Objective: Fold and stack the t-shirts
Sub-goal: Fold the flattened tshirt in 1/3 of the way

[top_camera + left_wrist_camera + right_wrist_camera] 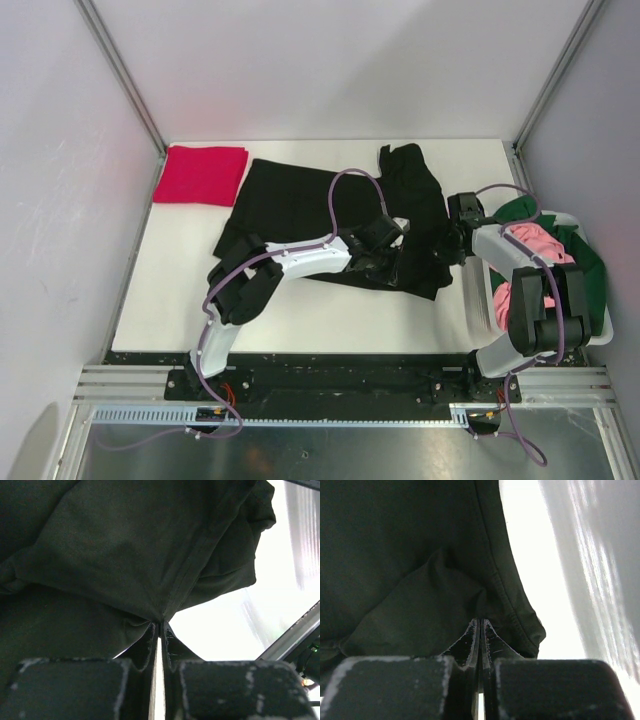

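Note:
The black t-shirt (300, 205) lies rumpled across the middle of the white table. My left gripper (378, 262) is shut on its near edge; in the left wrist view the cloth (125, 555) bunches into the closed fingertips (161, 626). My right gripper (448, 243) is shut on the shirt's right edge; in the right wrist view the hem (510, 600) runs just past the closed fingertips (480, 622). The crimson red t-shirt (200, 174) lies folded at the far left corner. The pink t-shirt (535, 250) and the dark green t-shirt (560, 240) sit in the basket.
A white plastic basket (600, 335) stands at the table's right edge beside my right arm. Metal frame posts rise at the far corners, with white walls on three sides. The table's near left part (170, 300) is bare.

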